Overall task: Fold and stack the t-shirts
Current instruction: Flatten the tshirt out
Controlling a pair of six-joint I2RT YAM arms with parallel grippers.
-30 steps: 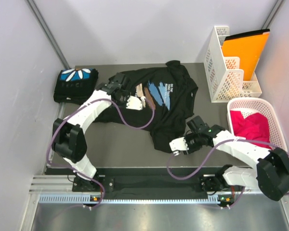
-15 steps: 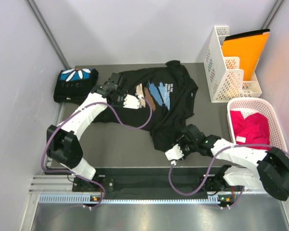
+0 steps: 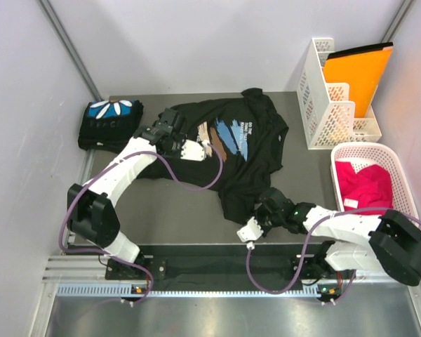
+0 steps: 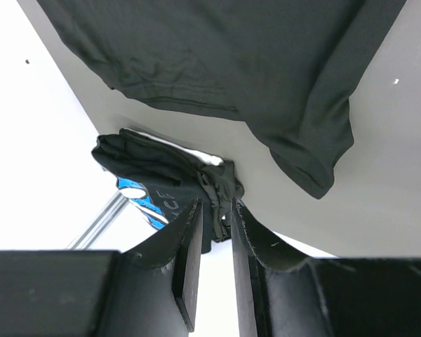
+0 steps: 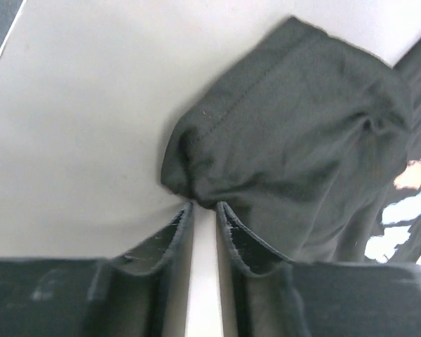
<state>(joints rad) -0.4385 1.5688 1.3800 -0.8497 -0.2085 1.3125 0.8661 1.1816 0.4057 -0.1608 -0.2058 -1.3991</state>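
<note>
A folded black t-shirt with a blue and white petal print point(image 3: 111, 123) lies at the table's far left corner. It also shows beyond the fingers in the left wrist view point(image 4: 154, 172). The second black t-shirt, with blue-and-tan brush strokes point(image 3: 249, 137), lies spread flat mid-table point(image 4: 217, 56). My left gripper point(image 3: 170, 132) hovers above its left part, jaws nearly together with nothing between them point(image 4: 216, 210). My right gripper point(image 3: 262, 213) is down at the shirt's near sleeve point(image 5: 302, 140). The sleeve's edge puckers into its closed tips point(image 5: 204, 207).
A white file rack point(image 3: 337, 112) holding an orange folder point(image 3: 358, 74) stands at the far right. A white basket point(image 3: 368, 146) with red cloth point(image 3: 365, 182) sits right of the shirt. Walls close in on the left, back and right. The black rail point(image 3: 210, 263) runs along the near edge.
My right gripper has moved toward the near left, from the shirt's right side to the near sleeve's edge. The left gripper has barely moved.
</note>
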